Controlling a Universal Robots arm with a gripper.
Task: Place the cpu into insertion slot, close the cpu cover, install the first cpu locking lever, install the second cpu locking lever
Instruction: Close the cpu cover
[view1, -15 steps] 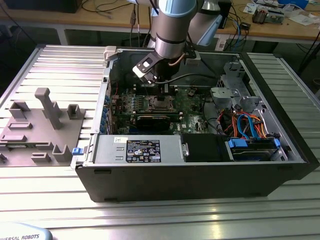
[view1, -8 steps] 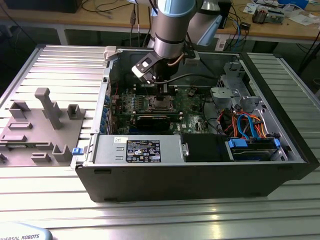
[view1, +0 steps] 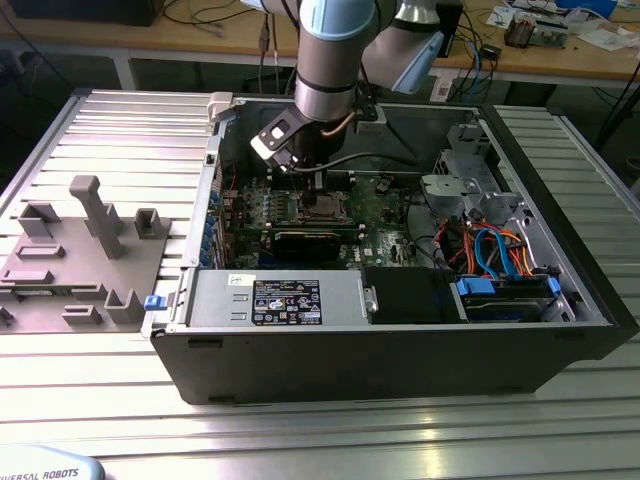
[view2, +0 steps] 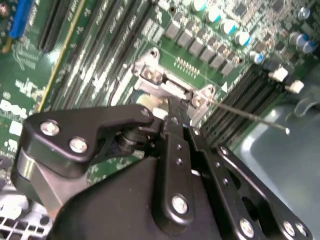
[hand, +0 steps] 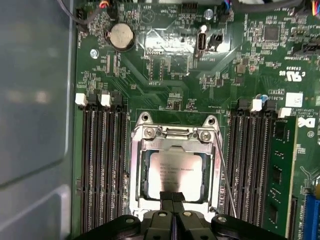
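The cpu (hand: 175, 167), a silvery square chip, lies flat in the insertion slot on the green motherboard. The cpu cover (hand: 135, 170), a thin metal frame, lies down around it, with the chip showing through its square opening. My gripper (hand: 172, 196) is shut, its two black fingers pressed together, and the tips rest at the cover's edge beside the chip. In the second wrist view the gripper (view2: 176, 114) meets the socket's metal bracket (view2: 160, 82). A thin wire locking lever (hand: 226, 175) runs along one side of the socket and sticks out free (view2: 250, 117). In the exterior view the gripper (view1: 318, 185) hangs over the socket (view1: 325, 208).
Black memory slots (hand: 102, 165) flank the socket on both sides. A coin cell (hand: 122, 36) sits further up the board, and the grey case wall (hand: 35, 100) is close by. The open computer case holds a power supply (view1: 280, 300) and a drive cage with blue cables (view1: 500, 250). A grey fixture (view1: 80, 250) stands outside.
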